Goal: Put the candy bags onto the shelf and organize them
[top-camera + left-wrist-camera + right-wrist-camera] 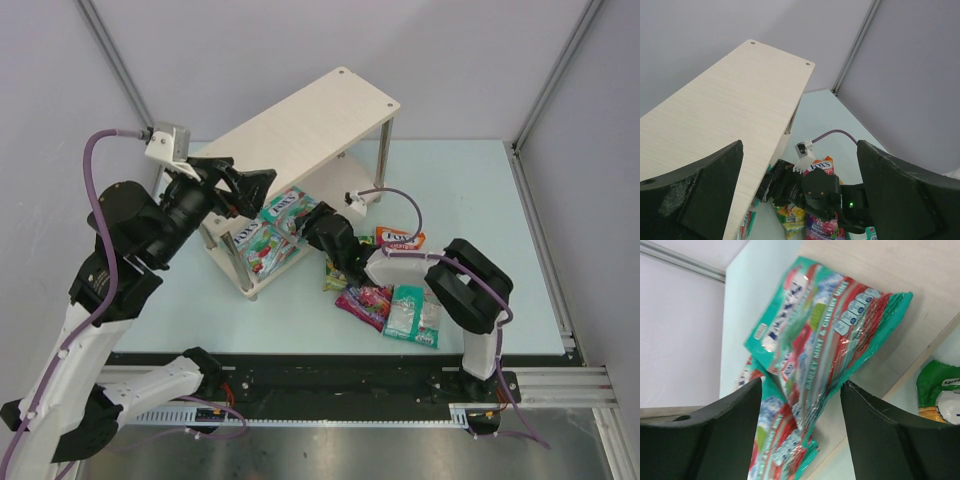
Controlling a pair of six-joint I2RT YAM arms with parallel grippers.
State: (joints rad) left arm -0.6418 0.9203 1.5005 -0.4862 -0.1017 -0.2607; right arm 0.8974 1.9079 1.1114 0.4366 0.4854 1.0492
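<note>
Two teal candy bags lie on the lower board of the shelf. One rests crooked across the other, with a corner close to the board's front edge. The right fingers stand spread on either side of the upper bag and do not appear to pinch it. The left fingers are spread wide, holding nothing, above the top board.

The main risk is in backing the right arm out. A finger could catch the glossy film and drag the upper bag over the edge onto the desk. The overlap adds to this, since slick film would likely slide easily on slick film.

Four more bags wait on the desk: purple, teal, red-orange and green-yellow. A skewed pair leaves them little tidy room. The right arm also works close to a thin corner post, and a bump there could shift the whole shelf.
</note>
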